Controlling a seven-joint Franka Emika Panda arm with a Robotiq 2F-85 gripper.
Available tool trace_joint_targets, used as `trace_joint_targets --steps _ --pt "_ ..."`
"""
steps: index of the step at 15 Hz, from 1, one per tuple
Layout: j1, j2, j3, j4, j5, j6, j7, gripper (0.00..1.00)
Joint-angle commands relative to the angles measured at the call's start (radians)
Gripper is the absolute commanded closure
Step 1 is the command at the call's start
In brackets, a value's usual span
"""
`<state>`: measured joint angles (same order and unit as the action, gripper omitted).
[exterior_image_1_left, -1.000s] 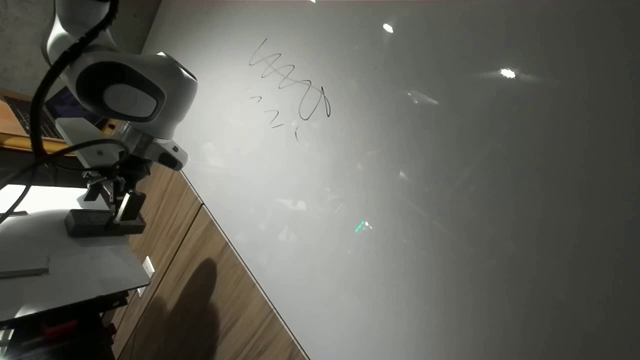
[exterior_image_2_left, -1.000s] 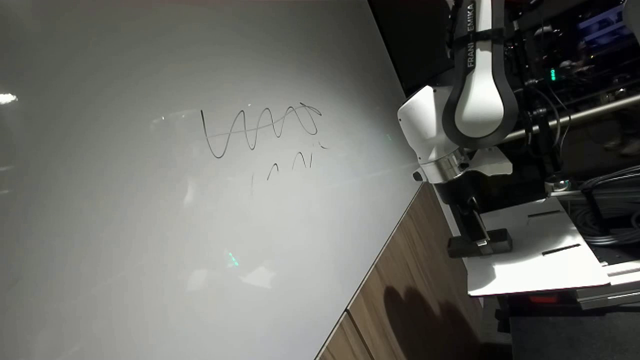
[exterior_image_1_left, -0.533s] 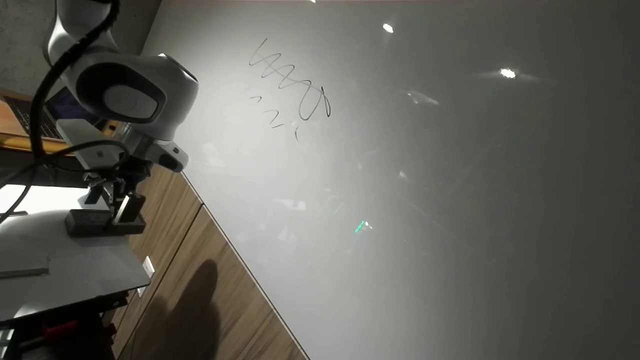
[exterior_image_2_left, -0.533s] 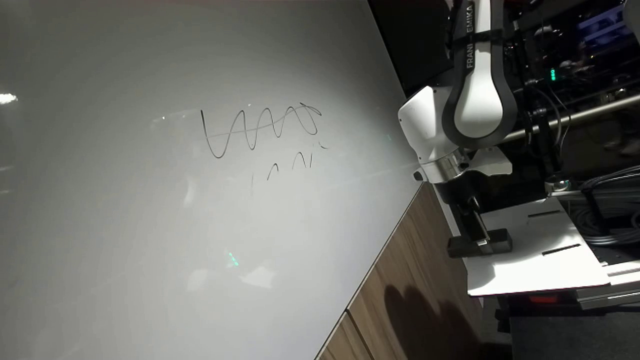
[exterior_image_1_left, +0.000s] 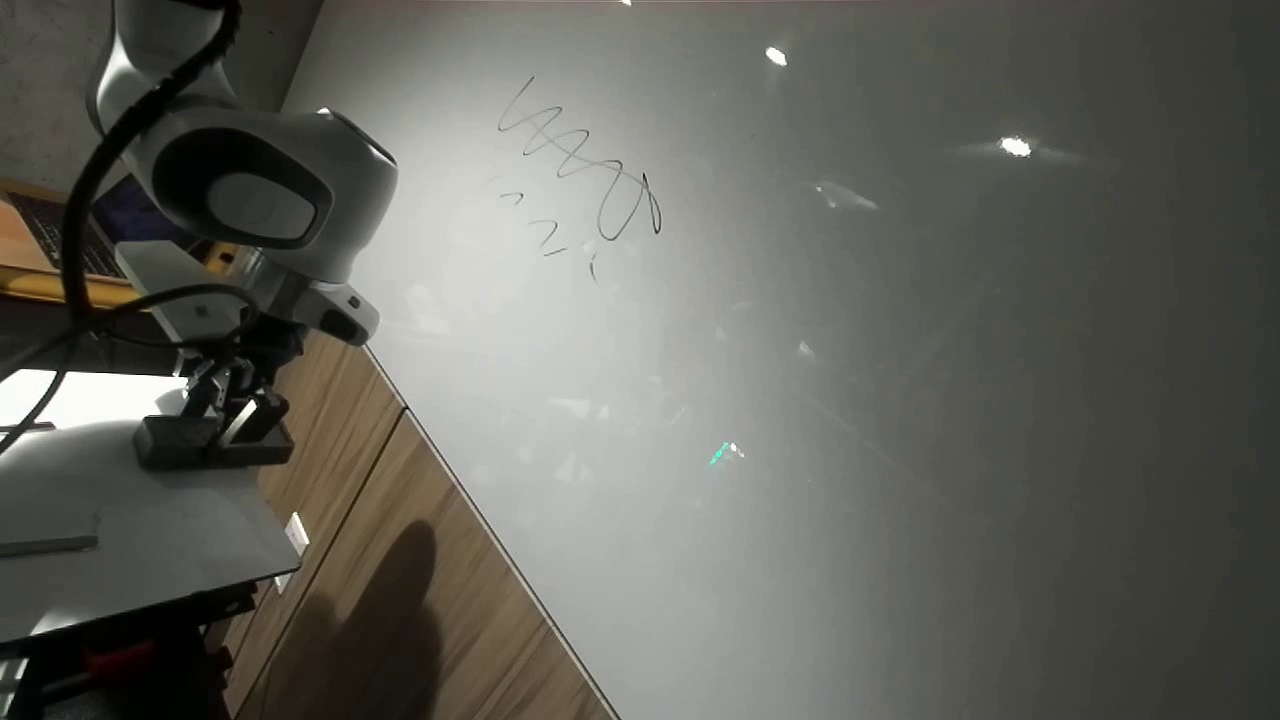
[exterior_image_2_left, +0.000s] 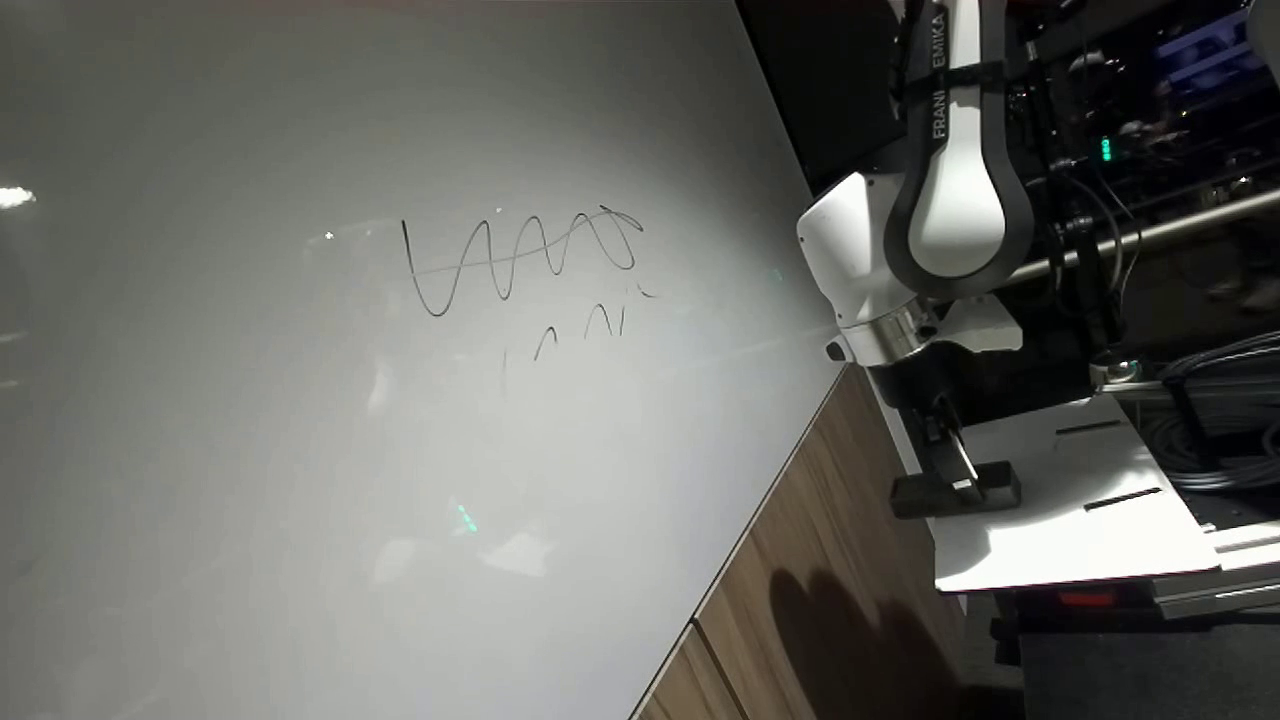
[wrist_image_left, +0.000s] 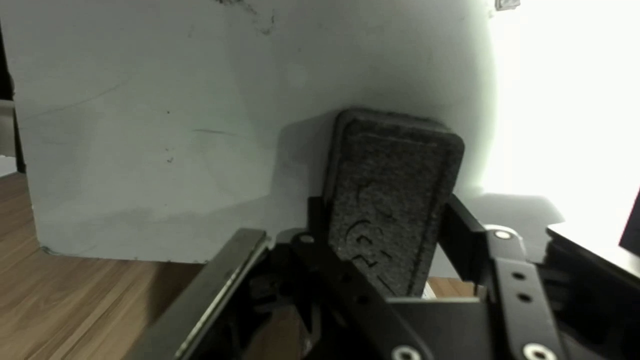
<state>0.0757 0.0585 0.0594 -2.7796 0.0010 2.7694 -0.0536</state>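
A dark grey felt eraser-like block (wrist_image_left: 395, 170) with faint dark marks on its face lies at the edge of a pale board (wrist_image_left: 165, 140). In the wrist view my gripper (wrist_image_left: 387, 218) has a finger against each long side of this block, so the jaws are shut on it. Both exterior views show the block (exterior_image_1_left: 172, 444) (exterior_image_2_left: 922, 496) below the wrist, with the gripper (exterior_image_2_left: 964, 484) reaching down around its middle. Part of the block's near end is hidden behind the gripper's linkage in the wrist view.
A large whiteboard (exterior_image_1_left: 800, 400) with black scribbles (exterior_image_2_left: 520, 250) stands beside the arm. Wood panels (exterior_image_1_left: 450, 600) run below it. Cables (exterior_image_1_left: 95, 190) hang along the arm, and a laptop (exterior_image_1_left: 60, 235) sits behind it.
The jaws have moved inward onto the grey block. The block has shifted very slightly toward the wood-panel side. The arm itself has hardly moved.
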Motion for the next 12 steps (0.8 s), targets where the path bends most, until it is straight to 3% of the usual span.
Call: trace_joint_targets --steps 1,8,11,12 --pt "-0.007 0.003 -0.007 0.001 -0.041 0.048 0.022 0.68" --pt "-0.053 -0.115 -0.044 0.026 -0.060 0.110 -0.009 0.68" --pt "-0.089 -0.282 -0.083 -0.037 -0.035 0.102 -0.069 0.68" --pt "-0.092 -0.282 -0.096 0.037 -0.022 0.062 -0.091 0.68"
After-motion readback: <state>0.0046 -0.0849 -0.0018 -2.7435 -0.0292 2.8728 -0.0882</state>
